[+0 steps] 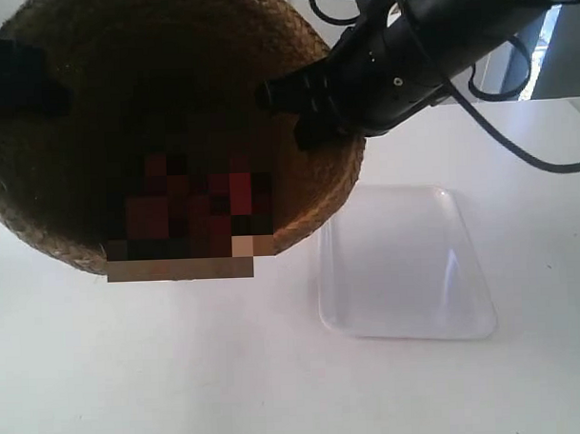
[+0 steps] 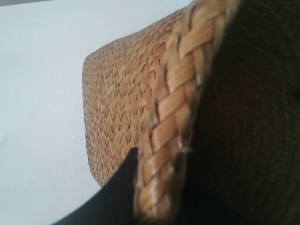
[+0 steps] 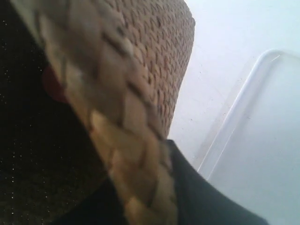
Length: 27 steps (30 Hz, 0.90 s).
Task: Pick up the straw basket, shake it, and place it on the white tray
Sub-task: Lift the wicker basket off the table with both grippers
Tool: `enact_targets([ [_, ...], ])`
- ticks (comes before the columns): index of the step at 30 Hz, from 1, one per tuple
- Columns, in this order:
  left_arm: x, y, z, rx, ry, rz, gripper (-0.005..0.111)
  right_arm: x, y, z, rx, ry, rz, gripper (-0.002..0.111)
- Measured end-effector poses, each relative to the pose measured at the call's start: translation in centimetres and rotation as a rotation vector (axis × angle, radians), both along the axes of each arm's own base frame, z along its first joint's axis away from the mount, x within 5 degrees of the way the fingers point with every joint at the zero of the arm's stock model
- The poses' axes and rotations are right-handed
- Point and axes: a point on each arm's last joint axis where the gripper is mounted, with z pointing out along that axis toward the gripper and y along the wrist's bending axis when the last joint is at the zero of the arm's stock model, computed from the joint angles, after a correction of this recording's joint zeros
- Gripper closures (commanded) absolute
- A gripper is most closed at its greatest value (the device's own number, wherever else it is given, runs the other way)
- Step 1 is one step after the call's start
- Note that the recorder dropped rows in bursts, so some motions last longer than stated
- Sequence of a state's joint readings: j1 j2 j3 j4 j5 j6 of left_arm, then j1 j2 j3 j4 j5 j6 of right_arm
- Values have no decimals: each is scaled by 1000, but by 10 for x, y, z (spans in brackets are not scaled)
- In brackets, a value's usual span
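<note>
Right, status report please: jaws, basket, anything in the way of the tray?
Jaws of left gripper and right gripper clamped on straw basket rim. Basket beside white tray, not on it. Tray bare, nothing blocking.

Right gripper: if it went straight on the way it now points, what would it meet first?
The rim of the basket, which the right gripper straddles. Past the rim, its outer finger would probably slide down the basket wall toward the table beside the tray, though depth is unclear here.
</note>
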<state>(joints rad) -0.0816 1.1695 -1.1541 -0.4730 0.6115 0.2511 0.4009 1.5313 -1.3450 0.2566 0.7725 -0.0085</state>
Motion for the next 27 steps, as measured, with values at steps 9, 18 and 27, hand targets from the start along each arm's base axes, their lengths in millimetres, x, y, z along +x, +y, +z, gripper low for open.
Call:
enact_targets([
  [9,-2,-4,-26,15,62,-18,107,-6,5,-16,-21,41,15,108],
  [18,-1,-4,-25,-5,25,6,107,-13,2,-9,-28,4,20,108],
  [27,-2,-4,-26,-2,33,-3,107,-8,4,-18,-33,12,15,108],
])
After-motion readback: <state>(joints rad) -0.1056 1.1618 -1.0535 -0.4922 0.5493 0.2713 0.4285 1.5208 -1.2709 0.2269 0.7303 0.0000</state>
